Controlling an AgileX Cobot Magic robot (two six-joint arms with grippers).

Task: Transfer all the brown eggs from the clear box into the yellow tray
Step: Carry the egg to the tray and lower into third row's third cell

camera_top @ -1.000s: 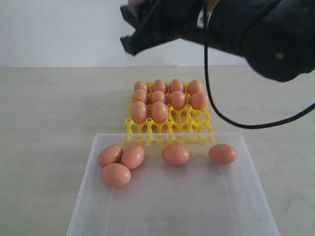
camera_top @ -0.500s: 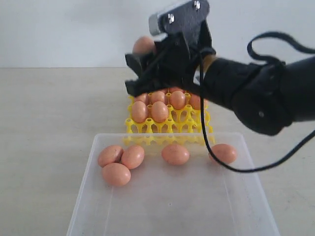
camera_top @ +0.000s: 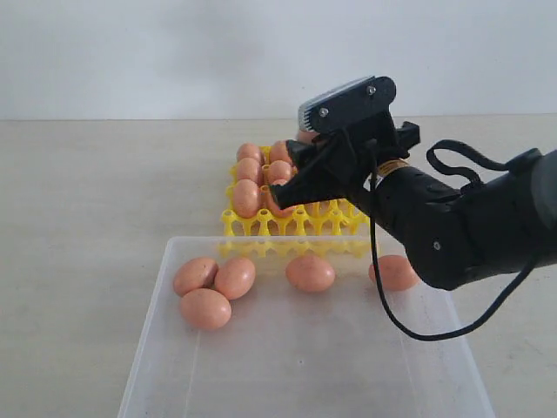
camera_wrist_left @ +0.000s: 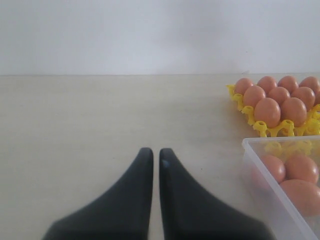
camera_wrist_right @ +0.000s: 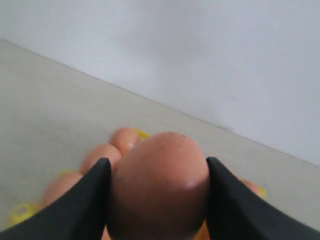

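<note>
1. The large frosted clear plastic box (camera_top: 331,374) lies nearest, with five loose speckled brown eggs (camera_top: 205,308) in it.
2. The bright yellow lattice plastic tray (camera_top: 296,222) sits just behind the box's far wall, with eggs in its back rows.
3. The black right gripper (camera_wrist_right: 157,162) hovers over the tray, clamped on one egg (camera_wrist_right: 159,200).
4. The black left gripper (camera_wrist_left: 155,152) is left of the box, its fingers together.

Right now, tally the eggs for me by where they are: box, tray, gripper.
Brown eggs in the clear box: 5
Brown eggs in the yellow tray: at least 9 showing
Brown egg held in the right gripper: 1
Total: at least 15
</note>
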